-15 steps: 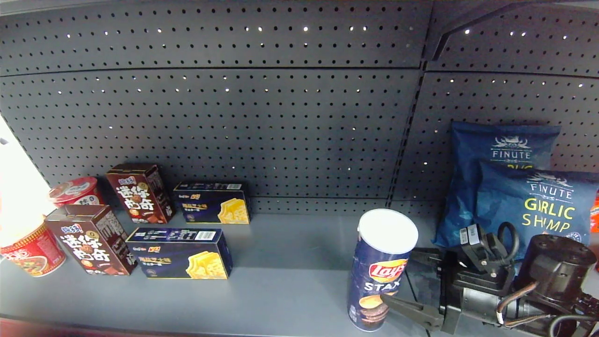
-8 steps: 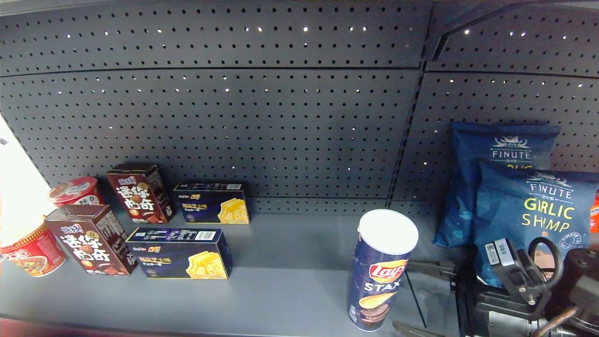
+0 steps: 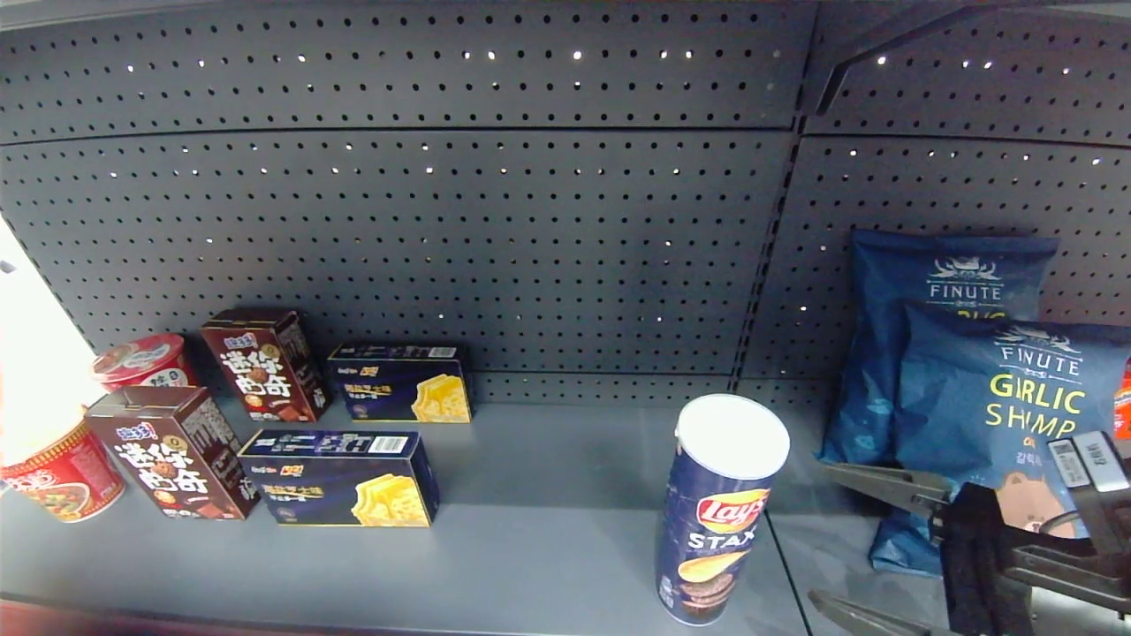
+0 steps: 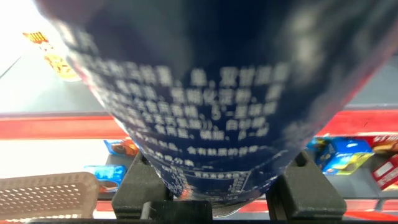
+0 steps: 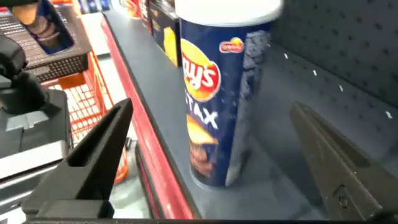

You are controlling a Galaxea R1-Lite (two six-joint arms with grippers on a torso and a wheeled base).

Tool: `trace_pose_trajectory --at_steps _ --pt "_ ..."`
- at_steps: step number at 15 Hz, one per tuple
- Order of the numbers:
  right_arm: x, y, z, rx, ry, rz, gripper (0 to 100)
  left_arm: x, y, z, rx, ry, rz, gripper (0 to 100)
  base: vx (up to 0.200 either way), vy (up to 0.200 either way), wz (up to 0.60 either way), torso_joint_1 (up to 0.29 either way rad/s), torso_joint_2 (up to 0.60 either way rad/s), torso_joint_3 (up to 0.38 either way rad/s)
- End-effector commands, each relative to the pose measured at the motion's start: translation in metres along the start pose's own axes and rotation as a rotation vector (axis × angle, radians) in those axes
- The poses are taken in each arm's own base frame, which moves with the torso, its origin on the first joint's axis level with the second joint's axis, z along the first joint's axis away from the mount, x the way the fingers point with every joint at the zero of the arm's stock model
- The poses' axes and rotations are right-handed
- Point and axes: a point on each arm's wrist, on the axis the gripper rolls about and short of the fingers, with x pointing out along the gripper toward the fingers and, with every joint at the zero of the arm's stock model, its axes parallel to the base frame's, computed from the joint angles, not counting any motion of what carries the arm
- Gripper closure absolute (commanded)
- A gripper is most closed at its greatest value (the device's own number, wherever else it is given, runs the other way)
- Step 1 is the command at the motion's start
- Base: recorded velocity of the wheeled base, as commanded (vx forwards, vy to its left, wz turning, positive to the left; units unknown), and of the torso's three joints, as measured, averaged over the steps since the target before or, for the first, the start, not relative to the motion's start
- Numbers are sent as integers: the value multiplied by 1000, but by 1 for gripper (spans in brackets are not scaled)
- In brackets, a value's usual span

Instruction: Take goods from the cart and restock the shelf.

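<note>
A dark blue chips can point(image 3: 720, 508) with a white lid stands upright near the front edge of the grey shelf point(image 3: 548, 530). My right gripper point(image 3: 822, 534) is open just to the right of it, both fingers clear of the can. In the right wrist view the can point(image 5: 221, 93) stands beyond the spread fingers point(image 5: 93, 155). My left gripper point(image 4: 222, 190) is shut on a second dark blue can point(image 4: 199, 93). The right wrist view shows that second can point(image 5: 46, 28) held over the cart.
Two blue snack bags point(image 3: 998, 389) lean on the pegboard right of the can. Brown boxes point(image 3: 172, 450), dark blue boxes point(image 3: 345, 477) and red noodle cups point(image 3: 57, 473) fill the shelf's left end. An orange cart basket point(image 5: 81, 93) sits below the shelf's red front edge point(image 5: 152, 155).
My right gripper has let go of the standing can and drawn back to the right. The can has stayed upright in place.
</note>
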Motion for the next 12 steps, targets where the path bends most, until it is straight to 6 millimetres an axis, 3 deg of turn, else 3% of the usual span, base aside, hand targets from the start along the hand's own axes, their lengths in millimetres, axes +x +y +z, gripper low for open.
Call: trace_pose_trajectory --at_steps 1,3,4,5,6,7,9,12 --pt "-74 37 53 -56 -64 -230 0 -2 1 5 2 -23 -10 100 0 0 0 0 0 0" --pt "-128 77 60 -2 25 -530 0 -10 2 25 -3 -83 -41 100 0 0 0 0 0 0" --pt "-151 97 54 17 33 -602 0 -10 2 37 4 -88 -87 100 0 0 0 0 0 0" --pt "-161 106 48 32 26 -619 0 -8 2 46 15 -86 -123 100 0 0 0 0 0 0" --pt "-176 123 32 39 9 -656 0 -5 1 68 30 -81 -206 100 0 0 0 0 0 0" --pt "-178 127 18 59 52 -751 0 10 -4 87 35 -24 -287 100 0 0 0 0 0 0" --pt "-175 123 12 55 68 -778 0 35 -14 100 38 19 -471 100 0 0 0 0 0 0" --pt "-162 109 -15 -21 96 -849 0 83 -30 117 32 53 -656 100 0 0 0 0 0 0"
